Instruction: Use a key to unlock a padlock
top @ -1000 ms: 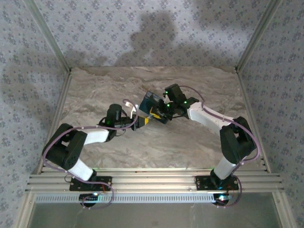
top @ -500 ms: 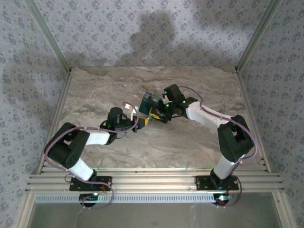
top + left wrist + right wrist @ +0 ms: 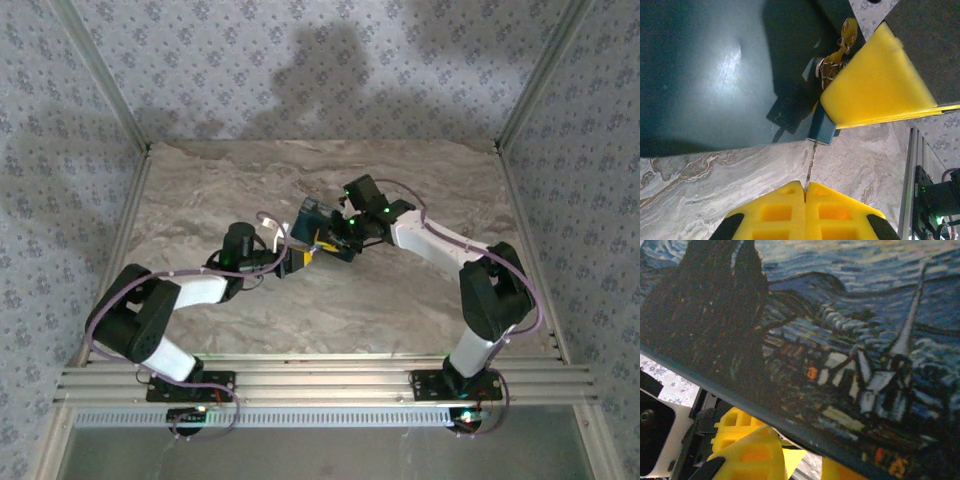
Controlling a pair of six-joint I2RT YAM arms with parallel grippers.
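The box (image 3: 320,220) is a block with a dark-blue and yellow night-sky print, held above the marble table. Its painted face (image 3: 840,340) is close to the right wrist camera. My right gripper (image 3: 345,236) is shut on it; one yellow finger (image 3: 880,85) presses its side. My left gripper (image 3: 805,192) is shut just below the box's dark side (image 3: 715,75). Pinched between its fingers is the key (image 3: 810,162), seen edge-on as a thin pale strip. That strip reaches up to the small blue padlock (image 3: 821,127) at the box's lower edge. My left gripper (image 3: 298,258) meets the padlock from the lower left.
Small brass-coloured metal bits (image 3: 836,59) hang beside the padlock near the right finger. The marble table (image 3: 330,310) is boxed in by patterned walls, with metal posts at the back corners (image 3: 148,150). The left arm's cable (image 3: 270,222) loops close to the padlock.
The left arm's elbow has drifted a little to the left. Both grippers and the padlock have stayed nearly in place, still joined at the key.
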